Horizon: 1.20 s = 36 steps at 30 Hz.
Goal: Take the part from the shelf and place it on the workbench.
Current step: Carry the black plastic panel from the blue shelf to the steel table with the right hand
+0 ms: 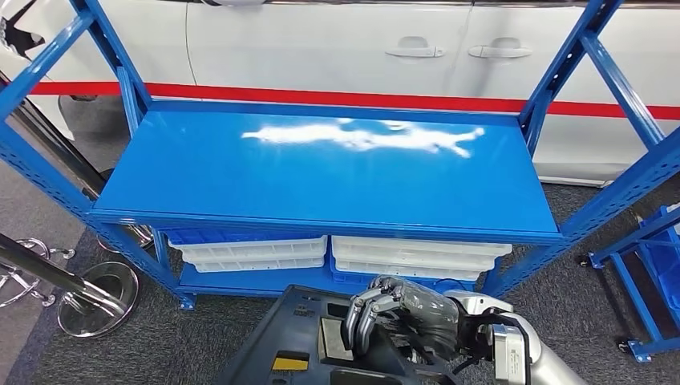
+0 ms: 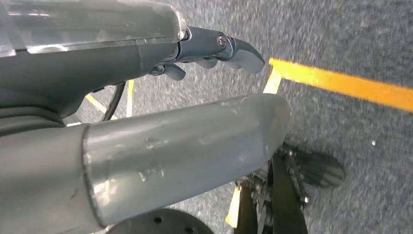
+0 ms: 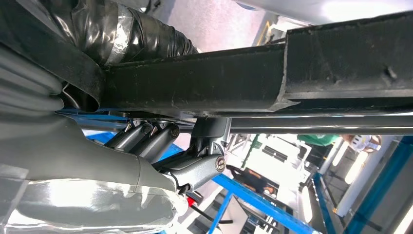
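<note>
The part [image 1: 289, 353], a dark moulded panel, is gripped by the right hand [image 1: 393, 317] in front of the shelf [image 1: 321, 172]. Two stacks of white bins [image 1: 248, 250] are seen on the lower level, contents hidden. The left hand [image 2: 146, 122] hangs over the floor, fingers loosely apart, holding nothing.

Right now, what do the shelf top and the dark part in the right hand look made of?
Shelf top: likely painted metal, glossy blue with a bright glare streak. Part: probably moulded plastic, matte dark grey with ribs and recesses, gripped by the right hand.
</note>
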Available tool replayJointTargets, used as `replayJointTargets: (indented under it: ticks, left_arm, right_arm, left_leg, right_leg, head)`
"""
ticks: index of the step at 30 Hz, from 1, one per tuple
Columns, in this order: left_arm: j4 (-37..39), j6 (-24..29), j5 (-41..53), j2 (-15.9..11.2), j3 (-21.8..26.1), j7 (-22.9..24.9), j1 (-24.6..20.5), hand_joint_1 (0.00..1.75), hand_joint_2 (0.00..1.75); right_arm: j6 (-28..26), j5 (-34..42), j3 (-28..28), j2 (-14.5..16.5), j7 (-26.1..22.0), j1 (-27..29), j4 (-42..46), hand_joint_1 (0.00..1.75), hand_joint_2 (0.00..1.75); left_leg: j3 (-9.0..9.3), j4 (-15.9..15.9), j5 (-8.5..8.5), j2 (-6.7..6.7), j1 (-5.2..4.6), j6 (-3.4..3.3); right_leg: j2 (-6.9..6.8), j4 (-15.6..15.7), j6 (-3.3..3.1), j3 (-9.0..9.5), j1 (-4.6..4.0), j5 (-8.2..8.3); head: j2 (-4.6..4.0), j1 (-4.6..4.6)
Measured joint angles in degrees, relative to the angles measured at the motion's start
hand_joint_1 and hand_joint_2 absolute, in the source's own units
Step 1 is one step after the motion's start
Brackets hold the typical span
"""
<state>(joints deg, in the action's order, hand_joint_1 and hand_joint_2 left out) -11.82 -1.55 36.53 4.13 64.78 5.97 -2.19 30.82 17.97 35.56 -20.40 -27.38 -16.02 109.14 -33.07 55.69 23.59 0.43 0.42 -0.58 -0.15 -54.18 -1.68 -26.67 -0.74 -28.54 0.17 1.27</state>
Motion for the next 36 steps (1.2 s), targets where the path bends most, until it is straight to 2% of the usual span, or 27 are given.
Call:
replayJointTargets:
  ticks: [1,2,5,6,7,8,10,12,13,15,16,17,18,20,21,22,23,24,25,26,28,29,31,32,33,34,36]
  left_arm:
    - [-0.01,0.0,-0.01,0.02,0.13,-0.15,0.03,0.0,0.0]
    - [0.0,-0.02,-0.01,0.03,0.25,-0.27,0.07,0.0,0.0]
    - [0.01,-0.15,0.04,0.02,0.49,-0.67,0.14,0.0,0.0]
    - [0.0,-0.24,0.08,0.0,0.52,-0.87,0.16,0.0,0.0]
    - [-0.01,-0.37,0.13,-0.05,0.55,-1.08,0.17,0.0,0.0]
    - [-0.01,-0.49,0.16,-0.1,0.58,-1.24,0.17,0.0,0.0]
    - [-0.01,-0.69,0.23,-0.28,0.66,-1.47,0.17,0.0,0.0]
    - [-0.01,-0.79,0.38,-0.51,0.75,-1.62,0.17,0.0,0.0]
    - [-0.01,-0.81,0.48,-0.63,0.8,-1.69,0.19,0.0,0.0]
    - [0.0,-0.84,0.7,-0.83,0.84,-1.83,0.29,0.0,0.0]
    - [0.0,-0.88,0.78,-0.89,0.85,-1.9,0.31,0.0,0.0]
    - [0.0,-0.94,0.91,-0.92,0.85,-1.98,0.32,0.0,0.0]
    - [0.0,-1.01,1.1,-0.96,0.85,-2.09,0.34,0.0,0.0]
    - [-0.01,-1.18,1.57,-1.08,0.85,-2.31,0.33,0.0,0.0]
    - [-0.01,-1.26,1.74,-1.16,0.85,-2.39,0.35,0.0,0.0]
    - [-0.01,-1.34,1.86,-1.22,0.85,-2.45,0.35,0.0,0.0]
    - [-0.01,-1.4,1.9,-1.27,0.85,-2.48,0.35,0.0,0.0]
    - [-0.01,-1.47,1.93,-1.3,0.85,-2.52,0.36,0.0,0.0]
    - [-0.01,-1.54,1.95,-1.32,0.85,-2.56,0.35,0.0,0.0]
    - [-0.01,-1.63,1.96,-1.32,0.85,-2.63,0.34,0.0,0.0]
    - [-0.01,-1.8,1.96,-1.39,0.85,-2.86,0.3,0.0,0.0]
    - [-0.01,-1.89,1.96,-1.45,0.85,-3.04,0.29,0.0,0.0]
    - [0.0,-2.02,1.96,-1.6,0.85,-3.32,0.34,0.0,0.0]
    - [0.0,-2.06,1.96,-1.67,0.85,-3.39,0.37,0.0,0.0]
    - [0.0,-2.08,1.96,-1.76,0.85,-3.42,0.42,0.0,0.0]
    - [0.0,-2.09,1.97,-1.87,0.85,-3.44,0.42,0.0,0.0]
    - [-0.01,-2.1,1.98,-2.09,0.85,-3.45,0.42,0.0,0.0]
  right_arm:
    - [0.0,-0.01,0.0,-0.07,0.13,-0.06,0.02,1.69,1.75]
    - [-0.01,-0.02,0.0,-0.14,0.24,-0.16,0.04,1.69,1.75]
    - [-0.19,-0.16,0.0,-0.23,0.49,-0.35,0.05,1.69,1.75]
    - [-0.35,-0.28,0.0,-0.26,0.51,-0.35,0.05,1.69,1.75]
    - [-0.57,-0.44,0.0,-0.35,0.49,-0.35,0.09,1.69,1.75]
    - [-0.82,-0.61,-0.01,-0.5,0.44,-0.33,0.16,1.69,1.75]
    - [-1.31,-1.16,-0.25,-1.12,0.09,-0.16,0.66,1.69,1.75]
    - [-1.73,-1.84,-0.97,-2.04,-0.5,0.3,1.5,1.69,1.75]
    - [-1.87,-2.13,-1.44,-2.51,-0.78,0.57,1.92,1.69,1.75]
    - [-2.0,-2.5,-2.33,-3.27,-1.09,1.05,2.6,1.69,1.75]
    - [-2.03,-2.6,-2.74,-3.59,-1.17,1.26,2.86,1.69,1.75]
    - [-2.03,-2.64,-3.09,-3.86,-1.21,1.45,3.09,1.69,1.75]
    - [-2.01,-2.72,-3.43,-4.12,-1.24,1.62,3.3,1.69,1.75]
    - [-1.98,-3.2,-3.96,-4.43,-1.27,2.12,3.61,1.69,1.75]
    - [-1.98,-3.62,-4.09,-4.47,-1.26,2.51,3.73,1.69,1.75]
    - [-2.02,-4.09,-4.14,-4.48,-1.23,2.95,3.8,1.69,1.75]
    - [-2.07,-4.47,-4.13,-4.48,-1.19,3.33,3.85,1.69,1.75]
    - [-2.11,-4.75,-4.1,-4.47,-1.16,3.6,3.86,1.69,1.75]
    - [-2.14,-4.96,-4.08,-4.46,-1.15,3.74,3.86,1.69,1.75]
    - [-2.16,-5.09,-4.04,-4.46,-1.14,3.77,3.91,1.69,1.75]
    - [-2.19,-5.31,-3.94,-4.42,-1.13,3.7,4.02,1.69,1.75]
    - [-2.2,-5.37,-3.89,-4.38,-1.12,3.63,4.07,1.69,1.75]
    - [-2.24,-5.43,-3.74,-4.2,-1.11,3.49,4.08,1.69,1.75]
    - [-2.25,-5.44,-3.65,-4.05,-1.09,3.42,4.07,1.69,1.75]
    - [-2.26,-5.46,-3.55,-3.86,-1.07,3.36,4.06,1.69,1.75]
    - [-2.27,-5.47,-3.45,-3.67,-1.05,3.31,4.04,1.69,1.75]
    - [-2.29,-5.49,-3.25,-3.42,-1.0,3.27,4.01,1.69,1.75]
  left_leg:
    - [-0.4,0.6,0.78,-0.05,-0.03,0.31]
    - [-1.05,2.15,2.45,-0.12,-0.04,0.58]
    - [-4.25,12.37,9.92,-0.21,0.26,1.28]
    - [-4.87,15.42,10.96,-0.2,0.34,1.5]
    - [-4.7,16.82,10.66,-0.2,0.36,1.67]
    - [-3.69,16.4,9.37,-0.2,0.37,1.76]
    - [1.21,9.85,6.11,-0.24,0.37,1.61]
    - [6.13,2.21,5.38,-0.41,0.2,1.12]
    - [7.23,0.22,5.75,-0.49,0.08,0.9]
    - [7.16,-0.9,5.78,-0.51,0.09,0.31]
    - [6.75,-1.06,5.39,-0.39,0.2,-0.16]
    - [6.26,-1.22,4.91,-0.26,0.36,-0.74]
    - [5.62,-1.32,4.34,-0.1,0.49,-1.29]
    - [4.18,-0.94,3.41,0.09,0.38,-1.82]
    - [3.35,-0.65,2.97,0.14,0.34,-1.85]
    - [2.55,-0.35,2.59,0.18,0.32,-1.81]
    - [1.78,-0.06,2.22,0.19,0.31,-1.71]
    - [1.1,0.19,1.87,0.2,0.32,-1.57]
    - [0.56,0.35,1.51,0.2,0.34,-1.37]
    - [0.14,0.45,1.16,0.19,0.32,-1.11]
    - [-0.32,0.39,0.31,0.17,0.38,-0.4]
    - [-0.5,0.32,-0.15,0.16,0.44,0.0]
    - [-0.91,0.32,-0.7,0.08,0.51,0.77]
    - [-1.39,0.96,0.19,0.02,0.52,1.07]
    - [-2.09,2.6,2.12,-0.04,0.51,1.28]
    - [-3.07,5.41,4.95,-0.08,0.58,1.42]
    - [-4.99,12.88,10.01,-0.09,0.59,1.64]
  right_leg:
    - [-0.11,0.22,-0.08,-0.31,0.2,0.48]
    - [-0.24,0.37,-0.27,-0.75,0.43,1.01]
    - [-0.4,-0.29,-0.72,-2.88,0.54,2.18]
    - [-0.42,-0.71,-0.67,-3.74,0.52,2.48]
    - [-0.43,-1.12,-0.57,-4.58,0.54,2.79]
    - [-0.43,-1.49,-0.44,-5.33,0.59,3.09]
    - [-0.42,-1.92,-0.04,-6.38,0.66,3.69]
    - [-0.44,-2.21,0.51,-6.97,0.59,4.28]
    - [-0.46,-2.3,0.81,-7.21,0.56,4.63]
    - [-0.46,-2.36,1.45,-7.72,0.49,5.4]
    - [-0.36,-2.71,1.8,-8.11,0.52,5.03]
    - [-0.24,-3.64,2.11,-8.63,0.54,3.82]
    - [-0.12,-5.71,2.41,-9.43,0.61,1.52]
    - [-0.01,-12.56,2.83,-11.34,0.93,-4.05]
    - [-0.01,-16.08,2.99,-12.03,1.09,-5.68]
    - [-0.01,-18.28,3.1,-12.08,1.24,-5.84]
    - [-0.01,-18.72,3.16,-11.33,1.38,-4.76]
    - [-0.01,-17.47,3.17,-9.8,1.49,-3.06]
    - [-0.01,-14.17,3.07,-7.21,1.58,-1.47]
    - [0.01,-9.94,2.89,-4.25,1.49,-0.73]
    - [0.07,-2.61,2.32,0.34,1.14,-1.0]
    - [0.1,-1.06,2.06,1.06,0.91,-1.4]
    - [-0.06,-0.44,1.39,0.58,0.91,-0.87]
    - [-0.17,-0.32,0.93,0.07,1.03,-0.33]
    - [-0.3,-0.23,0.43,-0.56,1.16,0.3]
    - [-0.42,-0.32,0.04,-1.32,1.23,0.87]
    - [-0.48,-0.84,-0.38,-3.08,0.98,1.85]
  head:
    - [0.0,0.01]
    - [0.0,0.01]
    - [0.0,0.02]
    - [0.0,0.02]
    - [0.0,0.02]
    - [0.0,0.02]
    - [0.0,0.02]
    - [0.0,0.01]
    - [0.0,0.01]
    - [0.01,0.0]
    - [0.01,-0.02]
    - [0.01,-0.04]
    - [0.01,-0.07]
    - [0.0,-0.1]
    - [0.0,-0.1]
    - [0.0,-0.1]
    - [0.0,-0.1]
    - [0.0,-0.1]
    - [0.0,-0.09]
    - [0.0,-0.09]
    - [0.0,-0.08]
    - [0.0,-0.08]
    - [0.0,-0.09]
    - [0.0,-0.07]
    - [0.0,-0.05]
    - [0.0,-0.03]
    - [0.0,-0.03]
